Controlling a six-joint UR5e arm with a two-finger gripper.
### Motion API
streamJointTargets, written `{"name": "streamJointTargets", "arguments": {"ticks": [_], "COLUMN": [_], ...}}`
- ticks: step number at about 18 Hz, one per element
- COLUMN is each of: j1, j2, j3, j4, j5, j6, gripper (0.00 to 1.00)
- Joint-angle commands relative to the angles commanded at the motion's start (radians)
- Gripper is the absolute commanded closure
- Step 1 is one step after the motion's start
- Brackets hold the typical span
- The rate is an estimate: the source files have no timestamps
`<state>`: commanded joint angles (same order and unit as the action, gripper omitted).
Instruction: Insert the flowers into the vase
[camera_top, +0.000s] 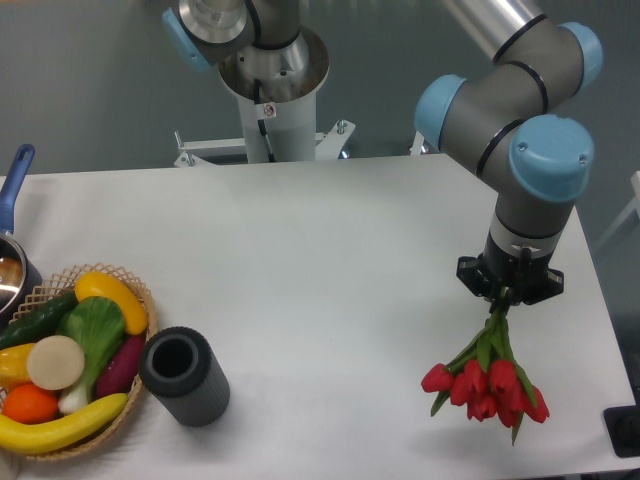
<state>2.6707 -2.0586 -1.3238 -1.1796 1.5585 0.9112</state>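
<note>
I see the vase at the lower left of the frame, standing on the white tabletop. It is dark grey with thin ribs on its sides. Its round mouth is open and I see only dark inside it. Just to its left, touching or almost touching it, is a woven basket. The basket is full of toy food: a yellow pepper, a green leafy thing, a purple one, a banana, an orange, a cucumber and a pale round slice. The basket is cut off by the left edge.

At the far left I see part of a pot with a blue handle. Most of it is out of the picture.

The flowers are at the lower right, well apart from the vase. The red heads hang down low over the tabletop and the green stems go up into my tool. The tool is closed on the stems. Its fingers are small and dark, so I cannot make them out well.

A dark thing at the lower right edge is cut off, and I cannot tell what it is.
</note>
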Motion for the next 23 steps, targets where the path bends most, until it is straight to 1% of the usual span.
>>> {"name": "streamJointTargets", "arguments": {"ticks": [3, 6, 7, 8, 9, 10, 11, 12, 14, 15, 16, 18, 20, 21, 23], "j1": [0.000, -0.002, -0.005, -0.009, -0.012, -0.017, -0.024, -0.040, -0.058, -0.063, -0.075, -0.093, -0.110, -0.144, -0.175], "j2": [0.003, 0.021, 0.034, 0.046, 0.060, 0.073, 0.087, 0.101, 0.109, 0.110, 0.117, 0.126, 0.153, 0.158, 0.158], "j3": [0.000, 0.002, -0.002, -0.012, -0.020, -0.035, -0.054, -0.073, -0.116, -0.130, -0.130, -0.135, -0.147, -0.146, -0.146], "j4": [0.008, 0.017, 0.028, 0.055, 0.096, 0.151, 0.194, 0.254, 0.401, 0.449, 0.469, 0.471, 0.469, 0.469, 0.469], "j5": [-0.008, -0.054, -0.057, -0.064, -0.095, -0.166, -0.205, -0.237, -0.316, -0.355, -0.403, -0.466, -0.558, -0.605, -0.617], "j6": [0.000, -0.011, -0.017, -0.017, -0.018, -0.037, -0.066, -0.098, -0.138, -0.141, -0.143, -0.141, -0.141, -0.144, -0.161], "gripper": [1.00, 1.00, 1.00, 1.00, 1.00, 1.00, 1.00, 1.00, 1.00, 1.00, 1.00, 1.00, 1.00, 1.00, 1.00]}}
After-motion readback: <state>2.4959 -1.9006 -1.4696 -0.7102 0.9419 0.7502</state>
